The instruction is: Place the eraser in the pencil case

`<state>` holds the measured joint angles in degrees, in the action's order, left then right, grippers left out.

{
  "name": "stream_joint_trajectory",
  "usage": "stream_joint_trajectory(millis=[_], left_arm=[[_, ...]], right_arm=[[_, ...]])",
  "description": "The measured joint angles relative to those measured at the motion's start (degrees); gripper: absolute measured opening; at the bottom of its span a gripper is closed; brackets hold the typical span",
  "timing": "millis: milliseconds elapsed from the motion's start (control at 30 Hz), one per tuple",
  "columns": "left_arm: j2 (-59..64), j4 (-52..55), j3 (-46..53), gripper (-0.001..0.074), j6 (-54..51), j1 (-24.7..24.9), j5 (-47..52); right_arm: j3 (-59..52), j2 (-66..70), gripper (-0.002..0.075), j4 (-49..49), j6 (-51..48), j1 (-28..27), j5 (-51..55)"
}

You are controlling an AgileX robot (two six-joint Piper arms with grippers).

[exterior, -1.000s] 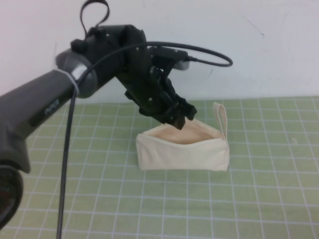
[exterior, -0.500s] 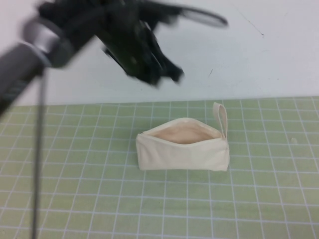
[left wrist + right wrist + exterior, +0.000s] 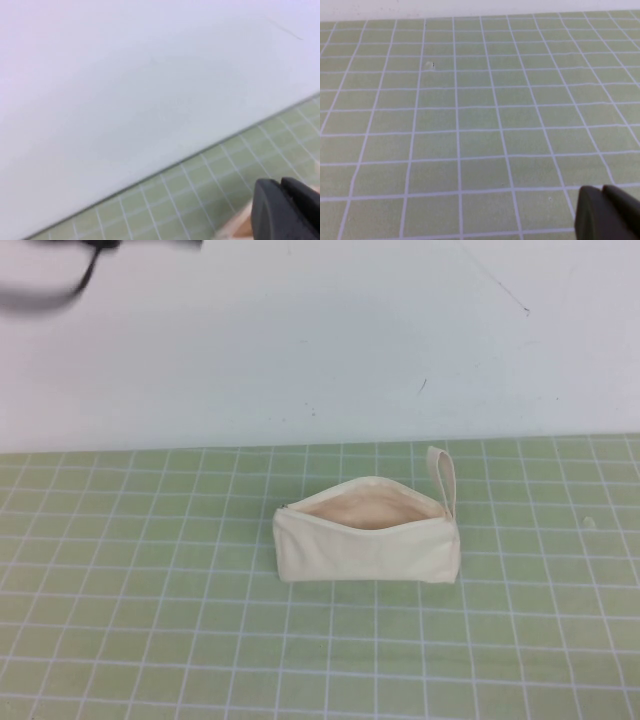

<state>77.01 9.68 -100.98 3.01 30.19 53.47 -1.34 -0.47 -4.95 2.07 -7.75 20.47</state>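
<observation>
The cream pencil case [image 3: 367, 540] lies on the green grid mat in the middle of the high view, its zip open and beige lining showing, its loop strap [image 3: 443, 478] at the right end. The eraser is not visible in any view. My left gripper [image 3: 282, 200] shows only in the left wrist view, fingers closed together and empty, raised high with a corner of the pouch [image 3: 235, 227] below it. In the high view only a dark blur of the left arm [image 3: 45, 295] remains at the top left. My right gripper [image 3: 603, 207] is shut over bare mat, away from the pouch.
The green grid mat [image 3: 150, 620] covers the table. A white wall [image 3: 320, 340] stands right behind the pouch. A small speck [image 3: 430, 64] lies on the mat in the right wrist view.
The left arm has lifted from over the pouch's opening, up and to the left, almost out of the high view. The pouch has not moved.
</observation>
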Motion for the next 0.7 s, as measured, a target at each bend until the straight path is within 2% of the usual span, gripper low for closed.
stream_joint_trajectory(millis=[133,300,467,700], left_arm=[[-9.07,-3.49,10.44,0.0000,-1.01,0.85,-0.21],[-16.93,-6.18,18.72,0.0000,-1.26,1.13,6.71],[-19.13,-8.58,21.28,0.0000,-1.26,1.13,17.35],[-19.26,-7.39,21.88,0.0000,-0.01,1.13,18.86]], right_arm=[[0.00,0.00,0.0000,0.00,0.00,0.00,0.00],[0.00,0.00,-0.0001,0.00,0.00,0.00,0.00],[0.00,0.00,-0.0001,0.00,0.00,0.00,0.00],[0.00,0.00,-0.0001,-0.04,0.00,0.00,0.03]])
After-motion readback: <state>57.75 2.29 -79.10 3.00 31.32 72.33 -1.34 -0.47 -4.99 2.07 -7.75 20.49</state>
